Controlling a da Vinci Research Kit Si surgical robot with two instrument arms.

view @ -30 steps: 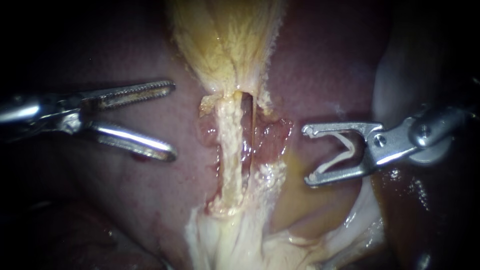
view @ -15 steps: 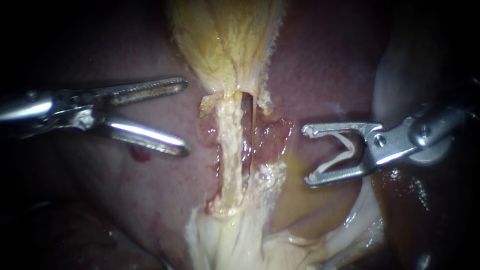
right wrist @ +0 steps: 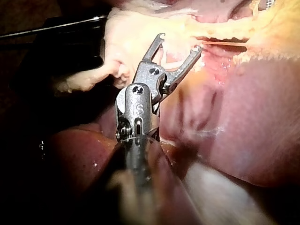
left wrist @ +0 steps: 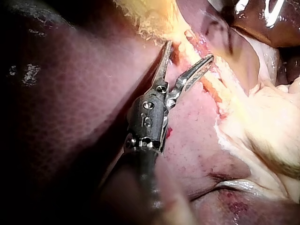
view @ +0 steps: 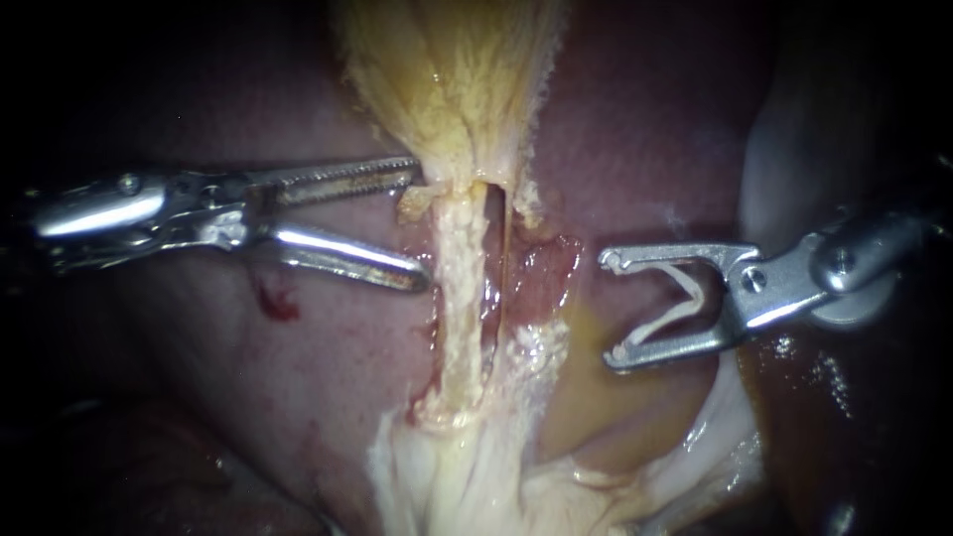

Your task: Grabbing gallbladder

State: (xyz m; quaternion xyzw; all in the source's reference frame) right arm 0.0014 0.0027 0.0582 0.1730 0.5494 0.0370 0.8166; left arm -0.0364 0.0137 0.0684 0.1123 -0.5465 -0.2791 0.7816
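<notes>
Our left instrument (view: 422, 226) holds its jaws wide with nothing gripped. Their tips sit just at the left edge of the narrow near end of the gallbladder (view: 447, 79), placed, we judge, to close on that neck. The bare liver (view: 298, 397) leaves room on the left, and the right instrument (view: 608, 310) waits well apart on the right, its spread jaws carrying a pale clip (view: 685, 298).

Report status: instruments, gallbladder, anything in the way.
Left instrument jaws open, tips at the narrow end of the gallbladder, nothing gripped. Right instrument off to the side, clip held between its jaws. Nothing in the way.
</notes>
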